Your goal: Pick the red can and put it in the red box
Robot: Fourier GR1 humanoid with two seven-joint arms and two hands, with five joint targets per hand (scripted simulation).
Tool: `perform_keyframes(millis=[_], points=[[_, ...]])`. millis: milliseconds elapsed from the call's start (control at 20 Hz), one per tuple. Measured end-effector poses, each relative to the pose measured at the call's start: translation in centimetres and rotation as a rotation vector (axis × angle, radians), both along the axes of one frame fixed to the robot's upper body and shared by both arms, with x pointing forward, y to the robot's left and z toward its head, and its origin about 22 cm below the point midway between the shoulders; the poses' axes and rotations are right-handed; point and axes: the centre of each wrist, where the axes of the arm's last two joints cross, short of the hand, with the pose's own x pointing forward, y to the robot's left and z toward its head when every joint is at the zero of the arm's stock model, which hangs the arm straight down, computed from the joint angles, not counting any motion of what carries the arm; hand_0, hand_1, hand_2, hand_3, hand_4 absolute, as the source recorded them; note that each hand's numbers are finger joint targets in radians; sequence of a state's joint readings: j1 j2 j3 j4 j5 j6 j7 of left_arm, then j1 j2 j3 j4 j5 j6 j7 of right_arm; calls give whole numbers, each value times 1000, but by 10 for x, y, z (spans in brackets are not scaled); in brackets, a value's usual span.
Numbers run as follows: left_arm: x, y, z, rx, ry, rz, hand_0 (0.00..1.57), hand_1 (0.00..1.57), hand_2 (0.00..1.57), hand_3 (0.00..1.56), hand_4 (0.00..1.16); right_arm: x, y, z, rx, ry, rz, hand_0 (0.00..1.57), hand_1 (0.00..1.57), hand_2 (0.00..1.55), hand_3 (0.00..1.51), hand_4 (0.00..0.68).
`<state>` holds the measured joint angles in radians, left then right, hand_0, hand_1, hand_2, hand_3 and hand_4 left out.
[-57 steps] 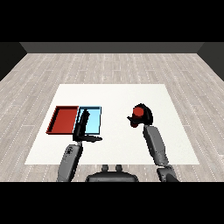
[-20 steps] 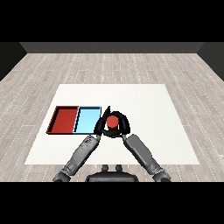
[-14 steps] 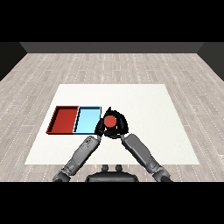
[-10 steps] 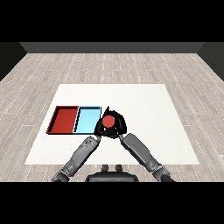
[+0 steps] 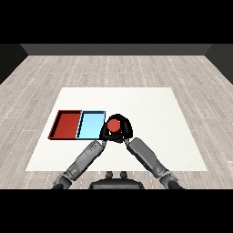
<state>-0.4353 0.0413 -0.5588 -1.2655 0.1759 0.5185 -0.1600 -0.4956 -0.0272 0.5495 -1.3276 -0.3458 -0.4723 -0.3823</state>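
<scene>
red can curled in right hand, beside light blue tray

red can, red tray, light blue tray, white table

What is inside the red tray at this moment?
Nothing can be seen inside the red tray; its whole floor shows. The red can is beside the light blue tray, between both hands, not in either tray.
</scene>
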Motion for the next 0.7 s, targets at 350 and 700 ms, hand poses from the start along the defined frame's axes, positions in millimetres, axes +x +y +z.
perform_keyframes(millis=[350, 700], points=[[-1, -3, 6, 13, -26, 38, 1571, 1571, 1500, 1382, 873, -4, -2, 6, 14, -6, 10, 1522, 1522, 1458, 1398, 538], [-4, -5, 0, -9, -40, 55, 1571, 1571, 1540, 1449, 964, -7, -1, 2, 9, -23, -1, 1470, 1470, 1449, 1396, 532]])
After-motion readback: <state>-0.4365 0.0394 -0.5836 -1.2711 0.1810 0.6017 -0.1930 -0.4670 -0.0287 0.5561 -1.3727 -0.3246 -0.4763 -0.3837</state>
